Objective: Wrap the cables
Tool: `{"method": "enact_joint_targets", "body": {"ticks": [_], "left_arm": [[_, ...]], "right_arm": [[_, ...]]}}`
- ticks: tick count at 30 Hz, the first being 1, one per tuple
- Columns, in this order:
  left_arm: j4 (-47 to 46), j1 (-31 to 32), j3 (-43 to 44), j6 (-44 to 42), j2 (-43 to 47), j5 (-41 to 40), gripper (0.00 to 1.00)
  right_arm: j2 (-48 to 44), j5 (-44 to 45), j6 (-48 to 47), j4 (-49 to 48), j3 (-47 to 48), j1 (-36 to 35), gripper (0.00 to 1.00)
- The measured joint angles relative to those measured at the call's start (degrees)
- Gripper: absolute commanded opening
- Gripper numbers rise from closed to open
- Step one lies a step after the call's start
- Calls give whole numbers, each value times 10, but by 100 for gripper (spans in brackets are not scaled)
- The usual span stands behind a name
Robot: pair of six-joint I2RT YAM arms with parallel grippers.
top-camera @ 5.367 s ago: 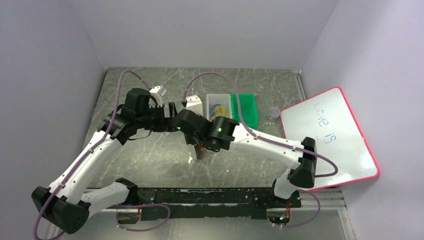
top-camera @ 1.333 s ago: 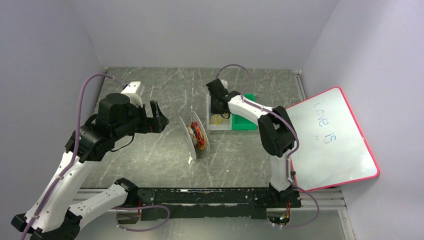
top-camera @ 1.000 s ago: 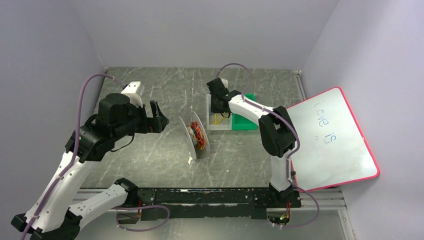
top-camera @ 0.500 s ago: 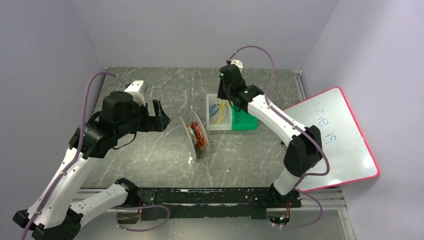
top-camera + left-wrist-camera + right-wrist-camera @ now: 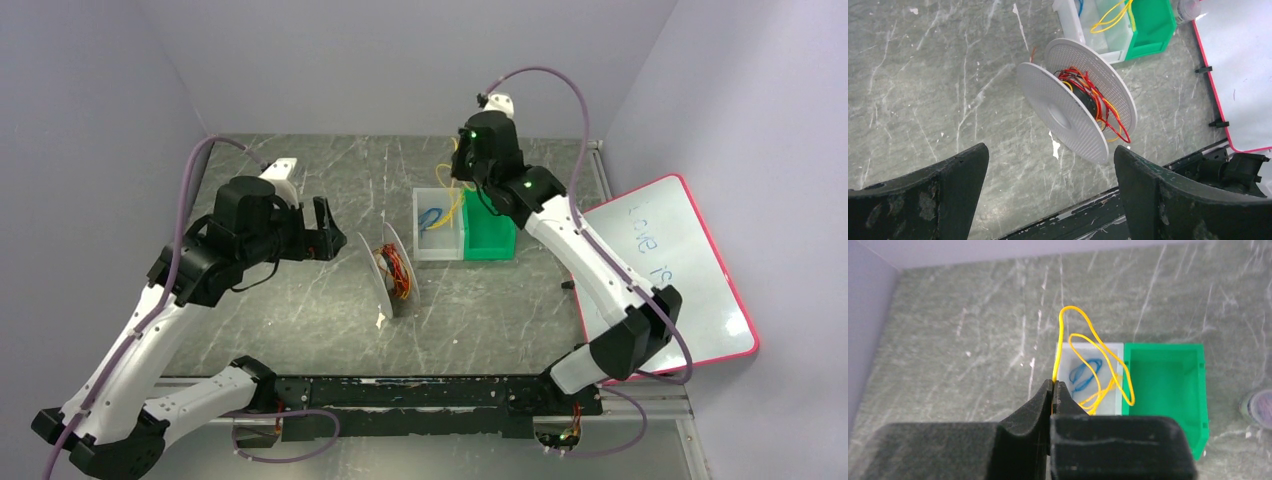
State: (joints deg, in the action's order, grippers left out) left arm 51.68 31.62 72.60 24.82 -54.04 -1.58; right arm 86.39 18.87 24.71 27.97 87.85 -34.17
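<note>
A white spool (image 5: 390, 268) stands on edge mid-table with red and orange cables (image 5: 1093, 95) wound loosely on its core. My left gripper (image 5: 325, 225) hovers to its left, open and holding nothing; in the left wrist view the spool (image 5: 1075, 107) lies beyond the left gripper (image 5: 1050, 150). My right gripper (image 5: 1053, 383) is shut on a yellow cable (image 5: 1064, 315), raised above the clear bin (image 5: 1065, 351). The yellow cable (image 5: 456, 205) loops down from the right gripper (image 5: 458, 172) into that bin (image 5: 440, 248).
A small blue wire coil (image 5: 1085, 372) lies in the clear bin. A green bin (image 5: 488, 232) sits against its right side. A red-framed whiteboard (image 5: 660, 275) leans at the right. A small round cup (image 5: 1258, 407) stands right of the green bin. A black rail (image 5: 420, 395) runs along the near edge.
My right arm has risen out of the clear bin and swung back and right, drawing the yellow cable up with it. The left gripper has edged slightly towards the spool, still open.
</note>
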Motion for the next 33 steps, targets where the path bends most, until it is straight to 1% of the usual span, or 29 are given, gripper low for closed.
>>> {"method": "enact_joint_targets", "body": {"ticks": [8,12,15,24,28,33], "left_arm": [[-7,0,58,-17,-24,35,99],[-12,0,96,-33,-36,52,100],[-18,0,123,-41,-49,70,100],[-47,0,200,-45,-74,111,99],[-70,0,234,-45,-69,122,99],[-98,0,257,-45,-51,138,99]], "right_arm": [[-43,-19,-49,11,106,0,0],[-53,-52,-77,17,169,0,0],[-60,-89,-96,18,198,0,0],[-57,-260,-131,20,295,0,0],[-61,-341,-129,3,298,0,0],[-64,-451,-92,-38,286,0,0]]}}
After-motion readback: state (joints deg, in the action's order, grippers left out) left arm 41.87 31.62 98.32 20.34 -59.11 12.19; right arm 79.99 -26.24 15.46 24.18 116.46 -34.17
